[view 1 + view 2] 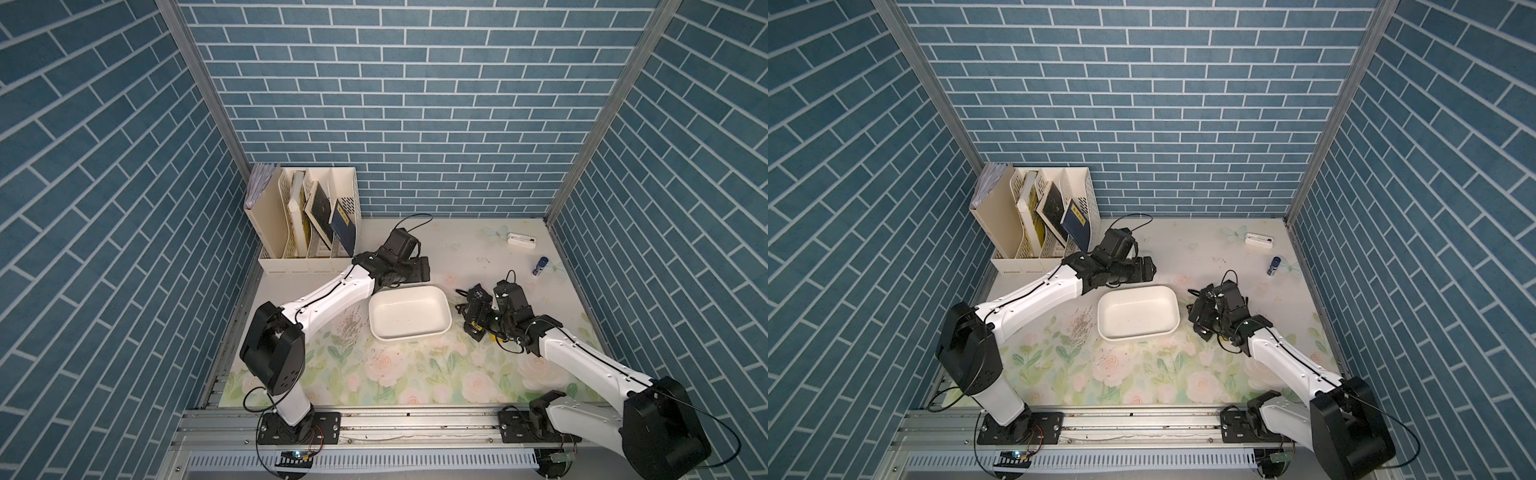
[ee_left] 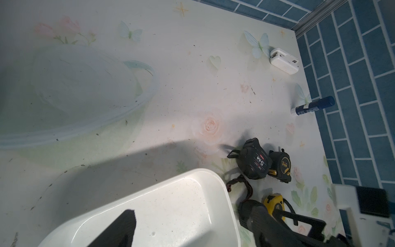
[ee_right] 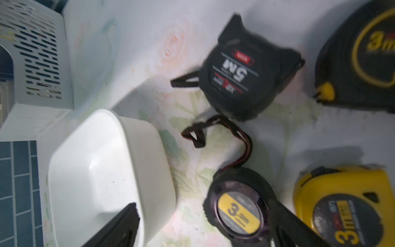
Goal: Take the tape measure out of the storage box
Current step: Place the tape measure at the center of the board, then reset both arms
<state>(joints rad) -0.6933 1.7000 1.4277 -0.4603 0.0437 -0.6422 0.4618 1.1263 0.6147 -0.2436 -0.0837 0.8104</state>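
White box (image 1: 409,313) sits empty; our right hand (image 1: 471,311) hangs released over a round tape (image 3: 238,211) on the desk (image 1: 415,374), 3 more tapes (image 3: 237,70) beside it, so unloading looks finished. Left hand (image 1: 419,269): released.

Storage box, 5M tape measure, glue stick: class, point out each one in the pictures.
storage box (image 1: 409,311), in a top view, bare inner floor.
5M tape measure (image 3: 239,71), right wrist view, label face.
glue stick (image 2: 312,106), left wrist view, mid-barrel.

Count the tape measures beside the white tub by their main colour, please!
Black tape measures: 3
Yellow tape measure: 1
Total: 4
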